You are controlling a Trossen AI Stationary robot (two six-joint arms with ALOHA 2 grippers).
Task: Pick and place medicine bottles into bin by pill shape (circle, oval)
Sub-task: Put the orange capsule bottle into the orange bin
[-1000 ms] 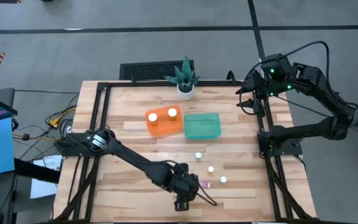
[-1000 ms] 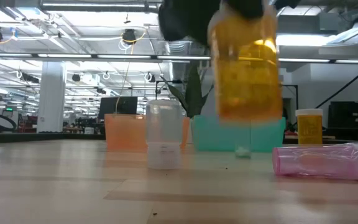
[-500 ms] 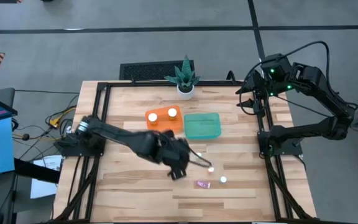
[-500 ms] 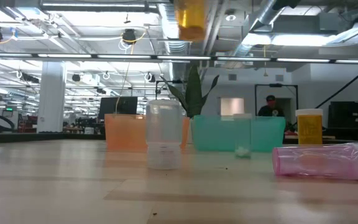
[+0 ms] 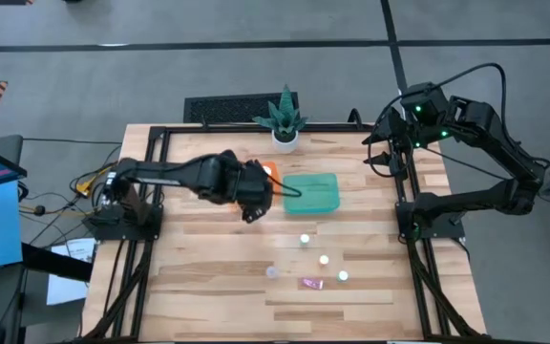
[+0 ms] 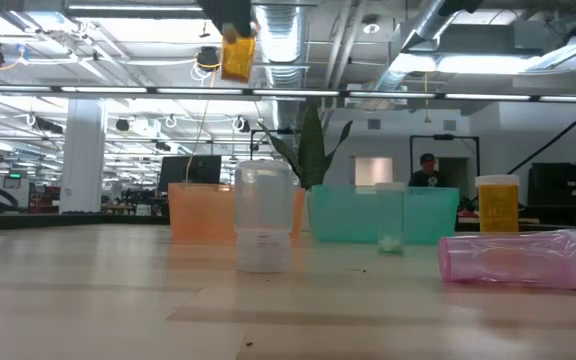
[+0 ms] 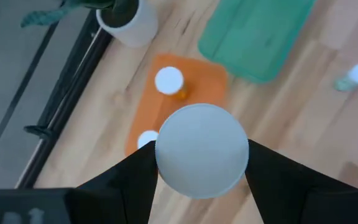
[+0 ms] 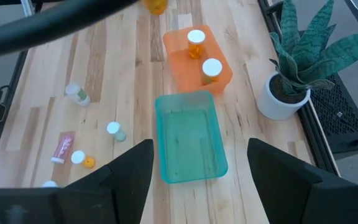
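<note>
From above, the left gripper hangs over the orange bin, with the green bin beside it, while the right gripper waits, fingers spread, over the table's far right corner. At table level, an amber bottle hangs high and upright, long axis vertical, above a clear bottle standing and a pink bottle lying sideways, none with readable writing. In the left wrist view, the fingers pinch that bottle, its white cap facing the camera, above two capped bottles standing in the orange bin.

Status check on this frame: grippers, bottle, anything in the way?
Left gripper shut on an amber bottle, above the orange bin. Right gripper open, parked at the table's far right corner. Nothing in the way.
</note>
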